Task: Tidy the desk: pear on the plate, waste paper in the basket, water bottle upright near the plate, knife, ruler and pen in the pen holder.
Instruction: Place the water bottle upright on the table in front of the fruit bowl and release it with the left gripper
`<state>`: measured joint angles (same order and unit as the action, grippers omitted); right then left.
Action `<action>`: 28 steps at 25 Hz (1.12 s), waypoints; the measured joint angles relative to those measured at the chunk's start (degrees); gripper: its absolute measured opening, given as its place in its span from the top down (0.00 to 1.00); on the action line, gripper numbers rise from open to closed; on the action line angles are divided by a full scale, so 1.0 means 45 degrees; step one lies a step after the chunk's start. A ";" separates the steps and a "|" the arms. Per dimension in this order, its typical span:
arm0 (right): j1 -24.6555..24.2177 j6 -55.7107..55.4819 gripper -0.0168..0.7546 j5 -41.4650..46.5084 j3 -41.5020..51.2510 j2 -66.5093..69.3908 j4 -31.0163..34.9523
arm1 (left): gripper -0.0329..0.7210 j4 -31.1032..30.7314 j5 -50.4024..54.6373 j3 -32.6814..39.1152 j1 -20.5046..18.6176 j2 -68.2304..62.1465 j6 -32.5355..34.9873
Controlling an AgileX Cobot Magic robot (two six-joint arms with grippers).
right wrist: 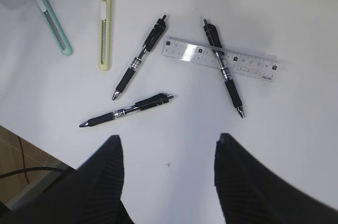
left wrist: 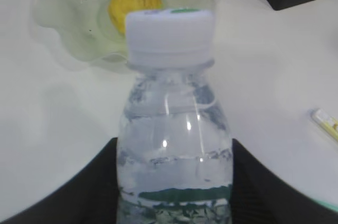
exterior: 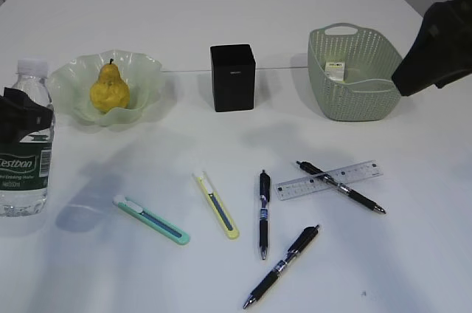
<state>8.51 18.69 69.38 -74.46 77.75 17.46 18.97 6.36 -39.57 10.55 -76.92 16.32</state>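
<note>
**Bottle upright in left tool; pens, ruler and knives not yet sorted**

Worktop (exterior: 221,25): plain white, fills the frame. You've got loose items across the lower middle.

Basket (exterior: 356,73), upper right: a scrap of waste paper (exterior: 335,70) is already inside.

Plate (exterior: 74,80), upper left: pear (exterior: 110,88) sits in it. Glass with a ruffled rim, so treat it as fragile and don't knock it.

Water bottle (exterior: 25,143), far left edge: standing upright, near the plate. Left tool (left wrist: 174,182) has its jaws about half open, one on each side of the bottle body; contact looks likely, but I can't tell whether it's squeezing. Expect it to be part full, smooth, thin-walled and slippery. Hold at mid-body, not the cap.

Pen holder (exterior: 233,77), top centre: black box, opening up. Can't see inside.

Right tool (right wrist: 169,145): jaws a bit over half open, nothing in them, hovering over the stationery.

Ruler (right wrist: 222,58), lower right: flat, clear, stiff, hard to pinch off the surface. One pen (right wrist: 223,68) lies across it, so lift that first.

Two more pens (right wrist: 138,60) (right wrist: 127,111) in the lower centre: light, round, will roll. Grip mid-barrel.

Two knives, green (exterior: 151,219) and yellow (exterior: 216,204), lower left of centre: light, stiff and flat. Take them by the long edges.
</note>
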 joint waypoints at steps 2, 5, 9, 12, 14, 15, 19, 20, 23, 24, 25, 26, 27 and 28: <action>0.0000 0.0000 0.41 0.0000 0.0000 0.0000 0.0000 | 0.45 0.0054 -0.0773 0.0331 0.0000 0.0000 0.0000; 0.0000 0.0000 0.41 0.0000 0.0000 0.0000 0.0000 | 0.45 0.0082 -0.1975 0.0789 0.0000 0.0000 0.0000; 0.0000 0.0000 0.41 -0.0005 0.0000 0.0000 0.0000 | 0.45 0.0155 -0.3343 0.1199 0.0000 0.0000 0.0000; 0.0000 0.0000 0.41 -0.0028 0.0000 0.0000 0.0000 | 0.45 0.0155 -0.3952 0.1250 0.0000 -0.0110 0.0000; 0.0000 0.0000 0.41 -0.0028 0.0000 0.0000 0.0000 | 0.45 0.0180 -0.4329 0.1250 0.0000 -0.0316 -0.0009; 0.0000 0.0000 0.41 -0.0055 0.0000 0.0000 0.0000 | 0.46 0.0180 -0.4446 0.1250 0.0000 -0.0430 -0.0009; 0.0000 0.0000 0.41 -0.0109 0.0000 0.0000 0.0000 | 0.46 0.0139 -0.5036 0.1250 0.0000 -0.0834 -0.0009; 0.0000 0.0000 0.41 -0.0133 0.0000 0.0000 0.0000 | 0.46 0.0106 -0.5178 0.1250 0.0000 -0.0925 -0.0009; 0.0000 0.0000 0.41 -0.0161 0.0000 0.0000 0.0000 | 0.46 0.0108 -0.5557 0.1250 0.0000 -0.1217 -0.0029; 0.0000 0.0000 0.41 -0.0161 0.0000 0.0000 0.0000 | 0.46 0.0108 -0.5672 0.1250 0.0000 -0.1326 -0.0029; 0.0000 0.0000 0.41 -0.0161 0.0000 0.0000 0.0000 | 0.46 0.0108 -0.5793 0.1250 0.0000 -0.1428 -0.0059; 0.0000 0.0000 0.41 -0.0191 0.0000 0.0000 0.0000 | 0.46 0.0108 -0.5945 0.1250 0.0000 -0.1519 -0.0094; 0.0000 0.0000 0.41 -0.0191 0.0000 0.0000 0.0000 | 0.46 0.0084 -0.6111 0.1250 0.0000 -0.1613 -0.0149; 0.0000 0.0000 0.41 -0.0190 0.0000 0.0000 0.0000 | 0.46 0.0084 -0.6239 0.1250 0.0000 -0.1713 -0.0209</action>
<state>8.51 18.69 68.52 -74.46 77.75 17.46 19.34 -21.71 -33.95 10.55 -84.63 15.38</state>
